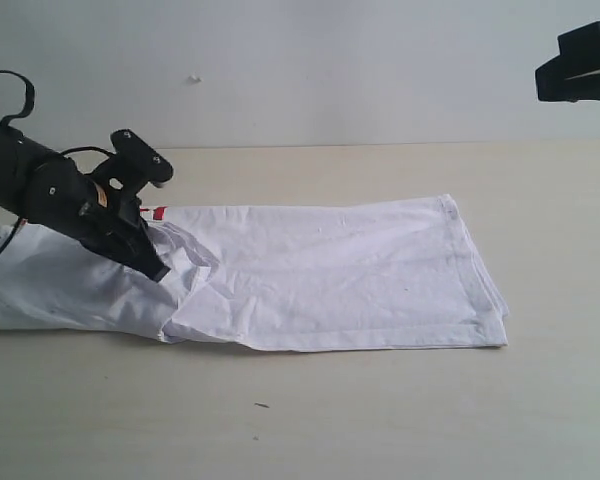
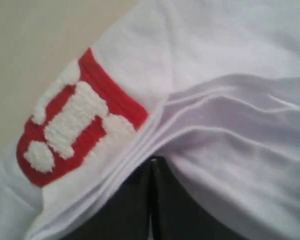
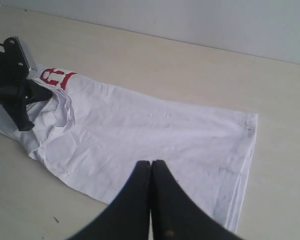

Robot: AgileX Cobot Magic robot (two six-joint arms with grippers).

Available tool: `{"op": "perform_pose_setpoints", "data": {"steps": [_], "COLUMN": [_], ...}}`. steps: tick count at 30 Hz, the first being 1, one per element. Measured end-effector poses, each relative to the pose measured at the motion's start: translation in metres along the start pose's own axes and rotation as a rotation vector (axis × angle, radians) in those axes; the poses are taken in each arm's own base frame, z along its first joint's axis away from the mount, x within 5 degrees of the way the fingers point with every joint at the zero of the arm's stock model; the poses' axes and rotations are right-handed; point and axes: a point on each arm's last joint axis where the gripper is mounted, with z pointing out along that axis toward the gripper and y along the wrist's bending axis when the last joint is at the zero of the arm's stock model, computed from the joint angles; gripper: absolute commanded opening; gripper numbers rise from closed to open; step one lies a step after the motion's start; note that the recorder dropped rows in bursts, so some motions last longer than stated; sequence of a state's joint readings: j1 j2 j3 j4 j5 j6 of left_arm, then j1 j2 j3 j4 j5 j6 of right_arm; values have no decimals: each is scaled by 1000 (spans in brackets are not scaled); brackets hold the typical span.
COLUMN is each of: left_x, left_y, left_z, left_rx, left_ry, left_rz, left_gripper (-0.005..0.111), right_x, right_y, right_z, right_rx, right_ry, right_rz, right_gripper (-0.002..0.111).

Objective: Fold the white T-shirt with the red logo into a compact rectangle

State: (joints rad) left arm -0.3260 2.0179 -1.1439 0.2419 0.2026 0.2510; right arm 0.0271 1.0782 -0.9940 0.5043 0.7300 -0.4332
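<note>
Two black fingers of the left claw (image 2: 151,167) fill the foreground of the left wrist view, pressed together, with stacked edges of the large white cotton T-shirt (image 1: 330,270) crossing their tips; it appears to be pinching that bunched fold. Just beside the grip sits the elongated red logo patch with fuzzy white letters (image 2: 80,125), only part of it showing, on the side toward the tabletop's far edge. From there the garment stretches as a long, narrow band across the pale wooden tabletop (image 1: 330,420), roughly parallel to the far edge, its hem end lying in neat layers toward the right and its other end running past the left border of the exterior view. The right claw (image 3: 151,165), fingers pressed together and holding nothing, hangs high above the hem half.

The lengthwise folds look done; what seems left are the crosswise folds that would turn the band into a compact rectangle. Bare tabletop lies open along the near side, beyond the hem toward the right edge, and between shirt and far edge. The rumpled flap at the grip could drag out of line.
</note>
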Motion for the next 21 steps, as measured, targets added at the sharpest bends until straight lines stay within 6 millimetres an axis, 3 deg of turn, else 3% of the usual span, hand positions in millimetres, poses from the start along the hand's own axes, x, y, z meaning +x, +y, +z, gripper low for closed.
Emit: {"op": "perform_pose_setpoints", "data": {"steps": [6, 13, 16, 21], "left_x": [-19, -41, -41, -39], "left_y": [20, 34, 37, 38], "left_z": [20, 13, -1, -47], "left_rx": [-54, -79, -75, -78], "left_ry": [-117, -157, -104, -82], "left_rz": [-24, -111, -145, -171], "left_gripper": [0, 0, 0, 0], "right_x": [0, 0, 0, 0], "right_y": [0, 1, 1, 1], "right_z": [0, 0, 0, 0], "right_rx": [-5, -6, -6, -7], "right_ry": [-2, -3, -3, -2], "right_rz": [4, 6, 4, -15], "right_gripper": [0, 0, 0, 0]}}
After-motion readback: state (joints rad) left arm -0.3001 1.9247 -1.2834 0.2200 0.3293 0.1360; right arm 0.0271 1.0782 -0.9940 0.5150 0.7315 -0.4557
